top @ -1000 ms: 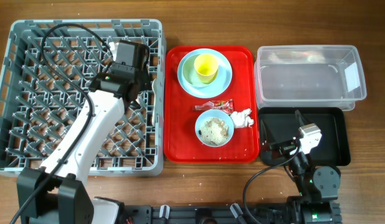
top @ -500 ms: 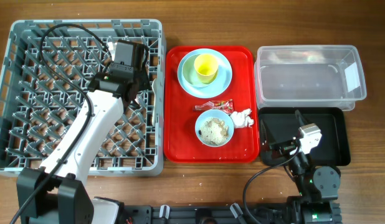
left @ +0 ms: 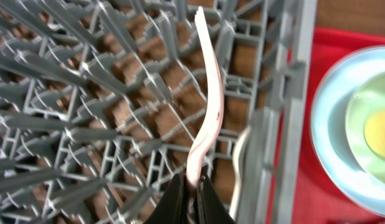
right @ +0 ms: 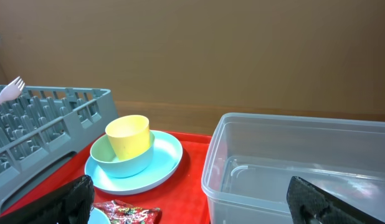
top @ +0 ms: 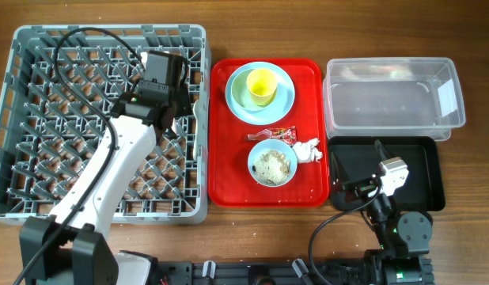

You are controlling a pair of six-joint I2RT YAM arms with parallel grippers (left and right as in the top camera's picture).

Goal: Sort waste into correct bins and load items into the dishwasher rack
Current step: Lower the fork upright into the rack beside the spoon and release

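Note:
My left gripper is shut on the handle end of a pale pink plastic fork. It holds the fork over the right side of the grey dishwasher rack, and the prongs point away across the grid. The fork's prongs also show in the right wrist view. In the overhead view the left gripper is near the rack's right wall. My right gripper is open and empty, raised at the front right over the black bin.
A red tray holds a blue plate with a green bowl and a yellow cup, a bowl of rice, a red wrapper and a crumpled tissue. A clear plastic bin stands at the back right.

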